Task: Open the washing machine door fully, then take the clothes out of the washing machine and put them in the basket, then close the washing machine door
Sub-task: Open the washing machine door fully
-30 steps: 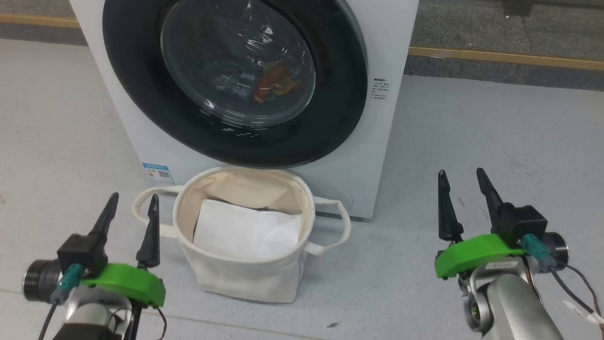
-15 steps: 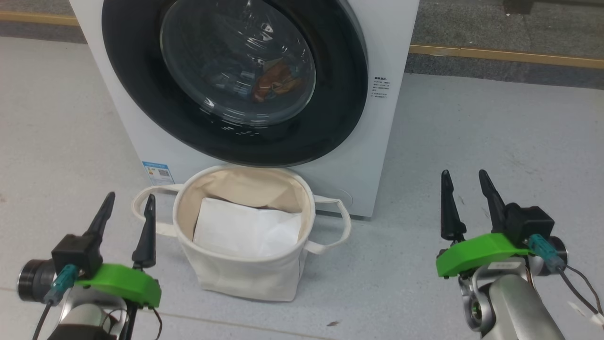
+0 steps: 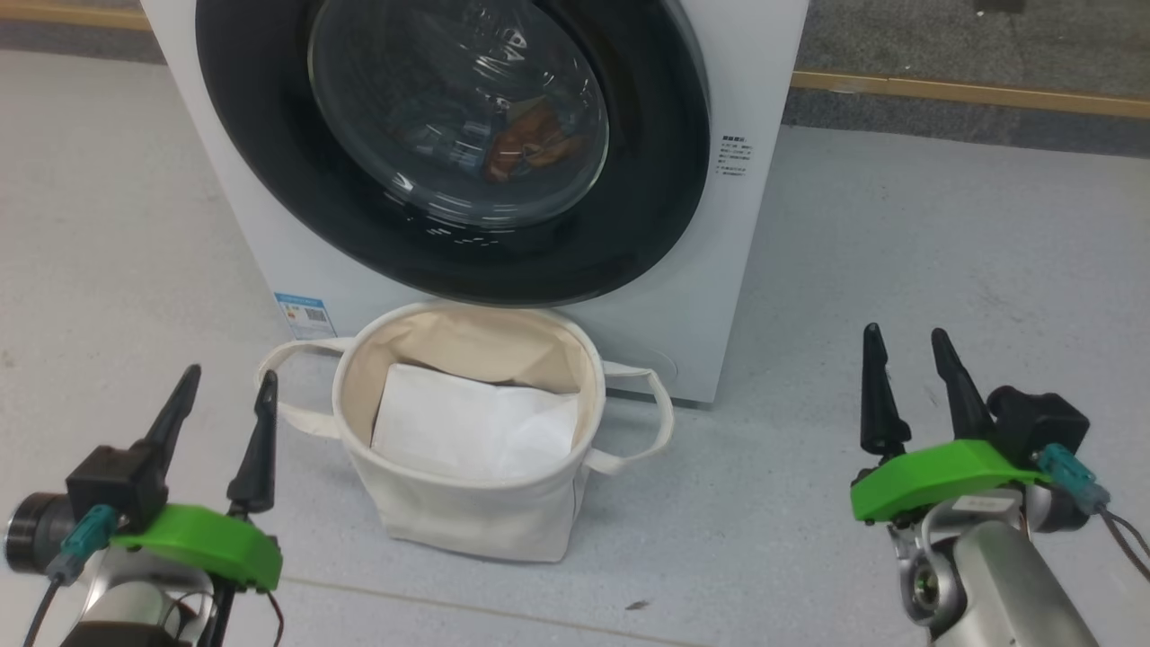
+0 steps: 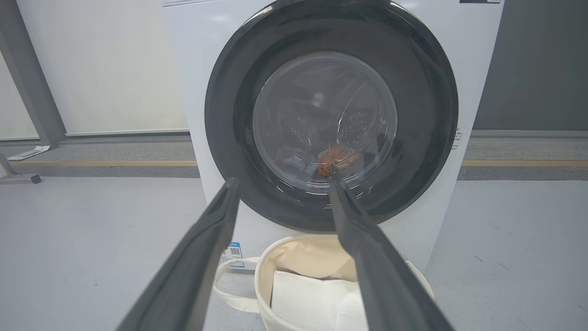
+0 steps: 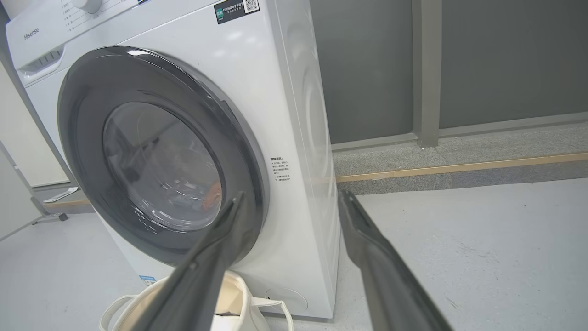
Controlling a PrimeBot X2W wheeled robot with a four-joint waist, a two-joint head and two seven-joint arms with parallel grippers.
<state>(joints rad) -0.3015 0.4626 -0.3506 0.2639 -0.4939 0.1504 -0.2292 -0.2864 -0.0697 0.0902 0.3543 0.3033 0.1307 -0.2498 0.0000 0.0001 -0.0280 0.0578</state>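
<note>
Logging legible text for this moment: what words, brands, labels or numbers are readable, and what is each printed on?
"Hisense": brand name on the control panel of the white front-loading washing machine, right wrist view.
Dark sticker with QR code at the machine's top: too small to read.
Small printed notice beside the black-rimmed round door: too small to read.
Blue label low on the front: blurred.
Dial markings: too small to read.

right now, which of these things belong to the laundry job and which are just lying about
Part of the job:
- washing machine
- washing machine door, shut
- clothes, seen through the glass
- basket, on the floor in front of the machine

Just lying about:
- white folded sheet, inside the basket
- flat white scrap, on the floor by the wall
- small dark speck, on the floor
</note>
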